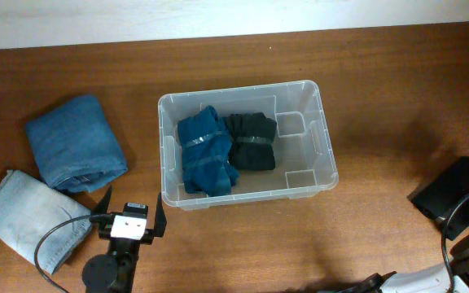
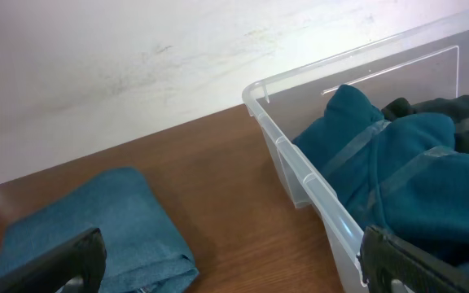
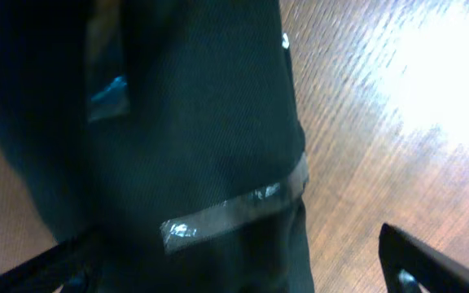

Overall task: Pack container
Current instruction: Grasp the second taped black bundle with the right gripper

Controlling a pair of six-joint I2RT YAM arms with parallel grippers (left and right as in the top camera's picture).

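Container (image 1: 300, 155) position: centre of the table (image 1: 381, 81), upright, lid absent.

Inventory:
- Containers: one.
- Taped bundles inside it: two, a teal bundle (image 1: 206, 153) and a black bundle (image 1: 252, 140), side by side and touching. The right part of the floor is bare.
- Denim folds on the table, left of the container: two, a mid-blue denim fold (image 1: 76, 142) and a pale denim fold (image 1: 35, 218), touching each other.
- Bundles on the table at the far right: one, a second black bundle (image 3: 202, 146).

Gripper status:
- Left gripper (image 1: 131, 213): jaws apart, holding nothing, between the pale denim fold and the container's near-left corner.
- Right gripper (image 3: 234, 244): jaws wide apart over the second black bundle, which sits off-centre; a gap shows at one finger.

Cautions:
- If you close the right gripper off-centre, you may pinch only an edge and the bundle may slip.
- If you swing the left gripper carelessly, a finger may strike the container wall and shove it.
- The untaped denim may unfold if you grasp a single layer.
- Bulky denim may overfill the remaining space.
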